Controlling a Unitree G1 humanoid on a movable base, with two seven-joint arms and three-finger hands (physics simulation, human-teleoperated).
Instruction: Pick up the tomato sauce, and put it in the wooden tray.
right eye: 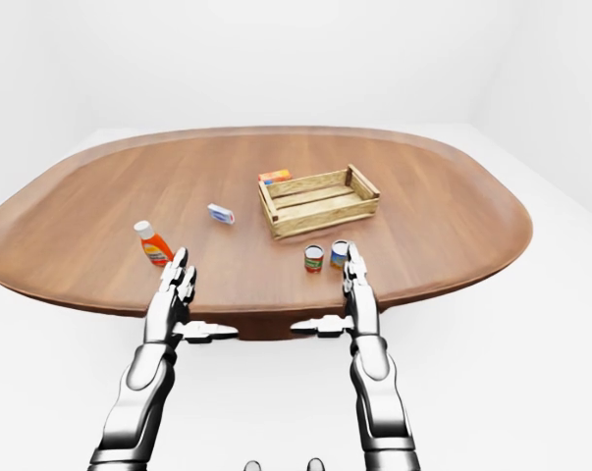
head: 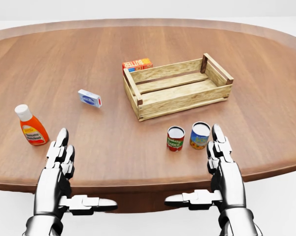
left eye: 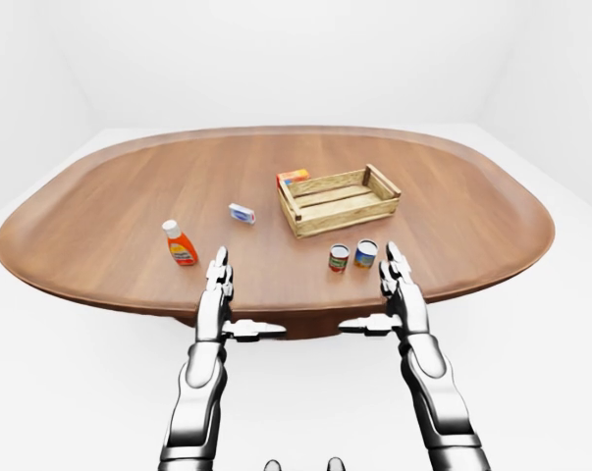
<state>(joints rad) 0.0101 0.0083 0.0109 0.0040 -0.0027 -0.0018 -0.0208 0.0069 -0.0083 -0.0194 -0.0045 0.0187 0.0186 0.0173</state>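
Observation:
The tomato sauce (head: 175,138) is a small red can with a green label, upright on the brown table (head: 118,147) just below the wooden tray (head: 179,106) in the head view. The slatted tray holds nothing. My right hand (head: 220,160) hovers open at the table's lower edge, fingers flat and thumb pointing left. Its fingertips (head: 217,132) are just right of a blue and yellow can (head: 200,135) that stands beside the sauce. My left hand (head: 63,162) is open too, far left of the cans, holding nothing.
An orange squeeze bottle (head: 32,127) with a white cap stands just above my left hand. A small white and blue box (head: 89,98) lies left of the tray. An orange box (head: 137,64) rests against the tray's upper left corner. White floor surrounds the oval table.

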